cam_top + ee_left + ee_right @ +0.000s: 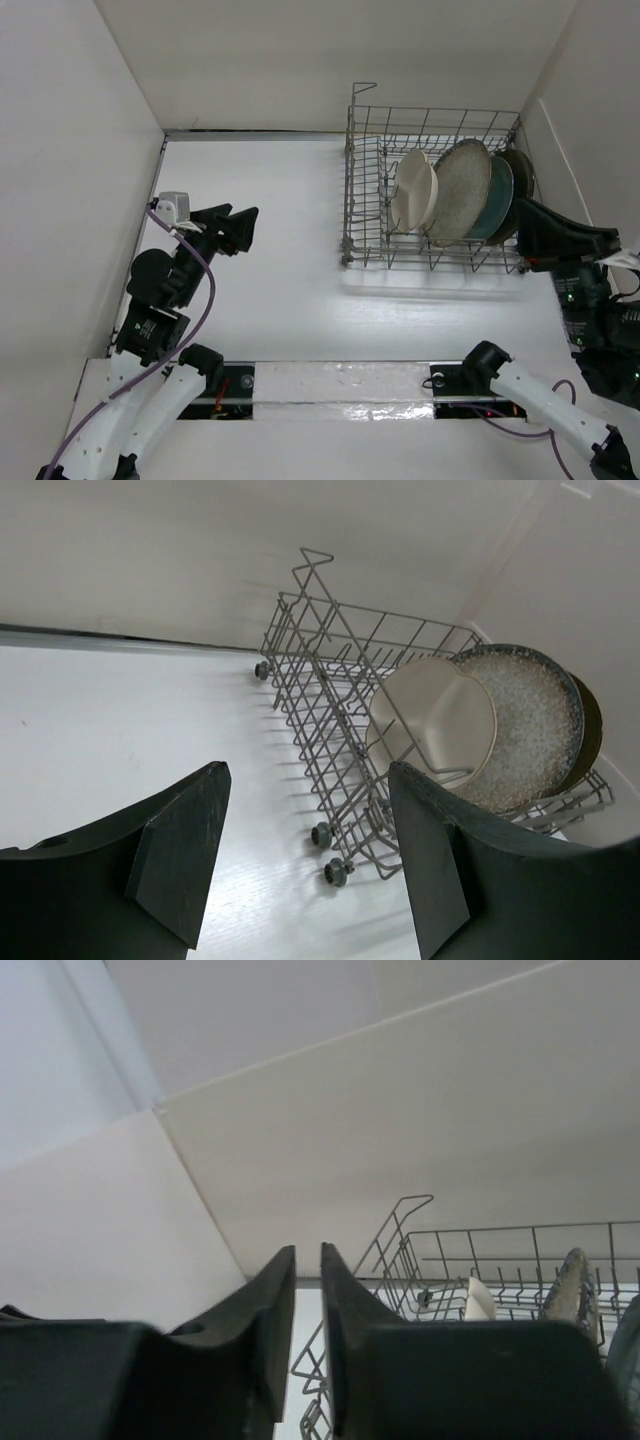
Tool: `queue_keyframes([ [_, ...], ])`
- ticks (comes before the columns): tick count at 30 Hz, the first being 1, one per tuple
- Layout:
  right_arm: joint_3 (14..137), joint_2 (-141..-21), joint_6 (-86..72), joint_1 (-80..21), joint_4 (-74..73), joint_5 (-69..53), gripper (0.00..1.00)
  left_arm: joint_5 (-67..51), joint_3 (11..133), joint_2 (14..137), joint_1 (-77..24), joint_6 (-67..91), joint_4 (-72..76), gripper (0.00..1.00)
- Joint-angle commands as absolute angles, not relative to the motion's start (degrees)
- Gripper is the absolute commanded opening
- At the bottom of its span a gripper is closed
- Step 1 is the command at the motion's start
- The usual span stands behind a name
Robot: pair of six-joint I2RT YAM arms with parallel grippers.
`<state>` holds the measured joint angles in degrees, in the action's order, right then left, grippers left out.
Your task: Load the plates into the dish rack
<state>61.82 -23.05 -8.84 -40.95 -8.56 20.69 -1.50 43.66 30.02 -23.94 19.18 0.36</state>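
I am looking at a broad stretch of bare table (pixel 290 200) lying between the left gripper (pixel 245 230) and the dish rack (pixel 365 200), so a sideways pass there is meeting nothing. The rack's left end is holding only upright tines, while the plates (pixel 460 190) are crowding the rest, leaning close together. The right gripper (pixel 523 228) is high above the rack's near right corner, with free room around it.
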Motion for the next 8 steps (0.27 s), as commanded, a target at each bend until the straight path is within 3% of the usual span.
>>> queue_keyframes([
  [1,59.6,-18.83,-10.63,-41.04,-8.17,25.2,0.26,-0.44,48.16,28.57,-24.17,20.13,2.64,0.62],
  [3,57.84,-17.5,-10.55,-41.04,-7.74,26.36,0.37,-0.44,48.25,28.21,-24.17,20.74,3.34,0.61],
  [8,57.22,-19.59,-10.28,-42.1,-10.36,26.37,0.42,-1.84,47.81,30.66,-24.17,23.46,4.66,0.62],
])
